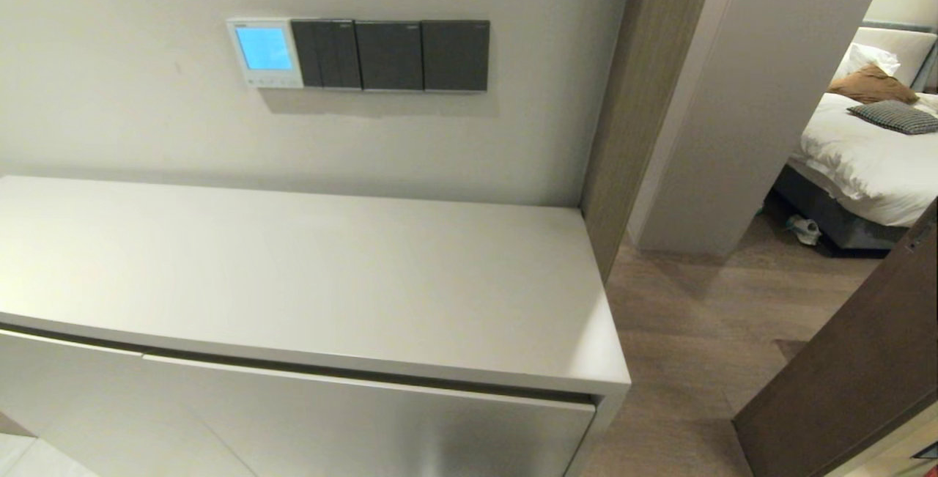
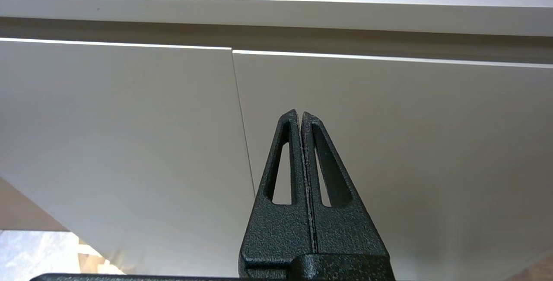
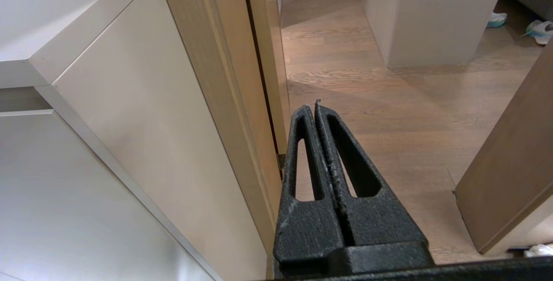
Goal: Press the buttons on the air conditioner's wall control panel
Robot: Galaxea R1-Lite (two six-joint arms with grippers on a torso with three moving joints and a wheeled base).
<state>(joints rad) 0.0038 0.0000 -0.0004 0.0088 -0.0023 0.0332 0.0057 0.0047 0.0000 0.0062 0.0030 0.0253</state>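
The air conditioner's control panel [image 1: 264, 53] is a white unit with a lit blue screen and a row of small buttons under it, on the wall above the cabinet. Neither arm shows in the head view. My left gripper [image 2: 300, 114] is shut and empty, low down, facing the cabinet's doors [image 2: 367, 143]. My right gripper [image 3: 314, 107] is shut and empty, low beside the cabinet's right end, over the wooden floor.
Three dark switch plates [image 1: 390, 55] sit right of the panel. A long white cabinet [image 1: 308, 272] stands against the wall below. A wooden door frame [image 1: 645, 89] and an open door [image 1: 850, 374] flank a doorway to a bedroom on the right.
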